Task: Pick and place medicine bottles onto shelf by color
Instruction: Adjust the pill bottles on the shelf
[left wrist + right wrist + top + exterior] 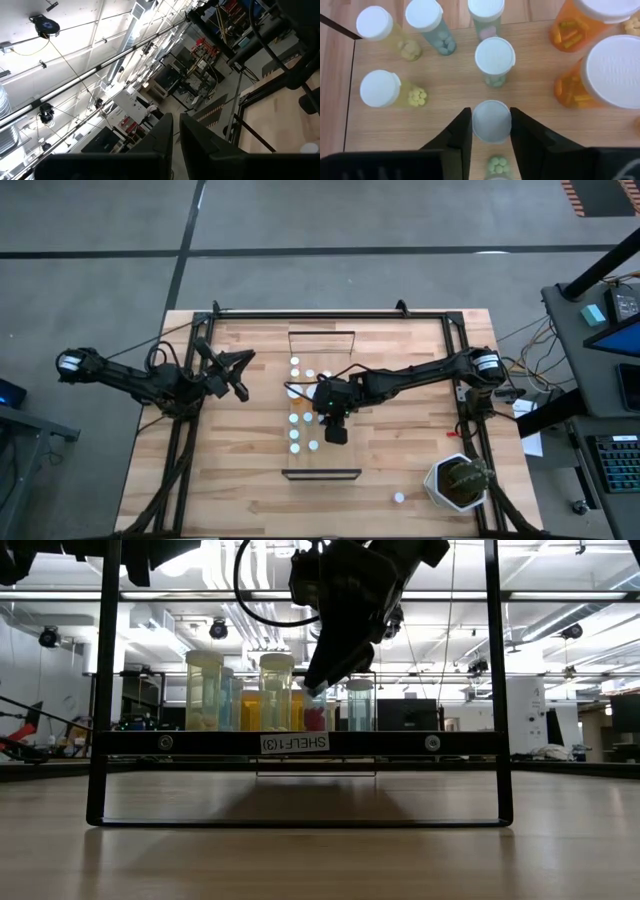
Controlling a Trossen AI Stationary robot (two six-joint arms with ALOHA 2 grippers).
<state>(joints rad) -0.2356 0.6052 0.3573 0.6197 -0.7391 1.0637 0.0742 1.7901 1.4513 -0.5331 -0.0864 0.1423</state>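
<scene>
Several white-capped medicine bottles (494,59) stand upright on the light-wood shelf (447,85): pale greenish and yellowish ones (380,89), and orange ones (612,75) to one side. In the high view they cluster at the table's middle (295,420). My right gripper (491,131) comes down over them, its fingers at the cap of a greenish bottle (491,121). One bottle (398,498) stands alone on the table near its near right corner. My left gripper (240,375), shut and holding nothing, waits raised at the left. My right gripper is part open at the greenish bottle's white cap (491,121), one finger (462,132) on each side of the cap's rim. The fingers slant down from above, from the table's right. The bottle stays upright; whether its bottom is on the shelf I cannot tell.
Neighbouring bottles stand close beyond the one at my right gripper. The shelf's dark metal rails cross at its far end (322,332) and its near end (322,474). A potted green plant (460,483) sits at the table's near right corner. Black frame bars run along the table's edges.
</scene>
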